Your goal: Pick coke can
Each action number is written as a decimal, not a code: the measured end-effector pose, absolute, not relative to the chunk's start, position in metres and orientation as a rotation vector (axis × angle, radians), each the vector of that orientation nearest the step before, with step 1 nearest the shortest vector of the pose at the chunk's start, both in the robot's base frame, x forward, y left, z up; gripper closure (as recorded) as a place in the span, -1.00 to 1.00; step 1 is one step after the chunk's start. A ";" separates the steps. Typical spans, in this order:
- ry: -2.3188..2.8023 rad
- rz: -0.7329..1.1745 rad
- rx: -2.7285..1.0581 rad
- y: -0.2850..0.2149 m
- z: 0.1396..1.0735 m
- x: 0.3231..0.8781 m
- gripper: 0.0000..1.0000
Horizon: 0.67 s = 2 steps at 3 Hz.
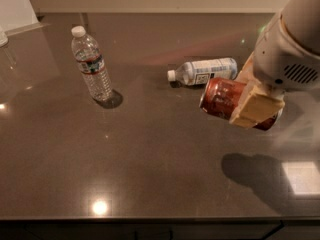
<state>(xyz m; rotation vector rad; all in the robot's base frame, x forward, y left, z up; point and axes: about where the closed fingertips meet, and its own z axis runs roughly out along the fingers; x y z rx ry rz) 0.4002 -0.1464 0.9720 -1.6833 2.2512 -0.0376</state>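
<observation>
The coke can (pixel 220 98), red with a silver end, lies on its side in my gripper (pixel 252 101) at the right of the view, held clear above the dark table (pixel 150 149). The gripper is shut on the can, a tan finger pad (pixel 256 109) pressed against its near side. The can's shadow falls on the table below it. The white arm housing (pixel 290 49) rises above and behind the gripper.
A clear plastic bottle (pixel 92 65) stands upright at the left. A second clear bottle (pixel 205 70) lies on its side at mid-table, just behind the can. The table's front edge runs along the bottom.
</observation>
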 end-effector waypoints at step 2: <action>2.176 -0.058 -1.706 -0.139 1.004 0.403 1.00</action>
